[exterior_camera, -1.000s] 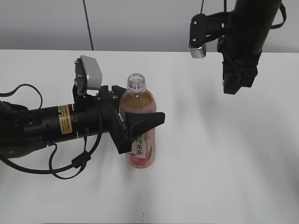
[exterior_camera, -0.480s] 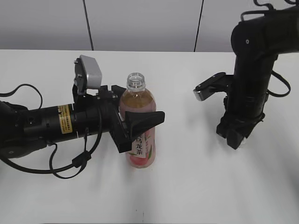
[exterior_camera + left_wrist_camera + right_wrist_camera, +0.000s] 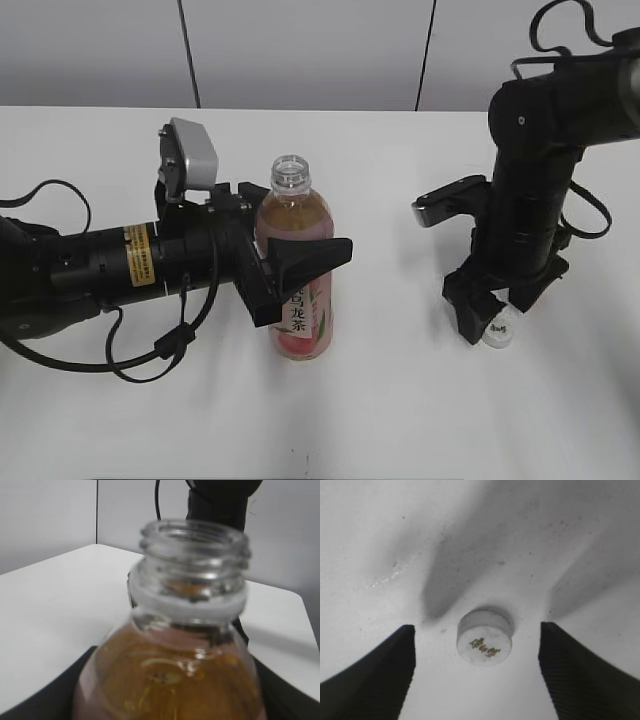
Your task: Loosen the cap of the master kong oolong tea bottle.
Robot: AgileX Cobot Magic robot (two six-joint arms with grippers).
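On matte table (image 3: pixel 370 540), round cap (image 3: pixel 484 637), apparently ribbed

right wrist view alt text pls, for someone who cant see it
A small round white cap with a small gold mark on top sits on the white table, loose in the gap of the open right hand. The two dark fingers rise from the lower corners, clear of the cap on both sides, their shadows fanning across the table above.

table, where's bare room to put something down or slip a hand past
Free: the table front, and the strip between the bottle and the right gripper. Crowded: the left gripper shut on the bottle, and the cap between the right fingers.
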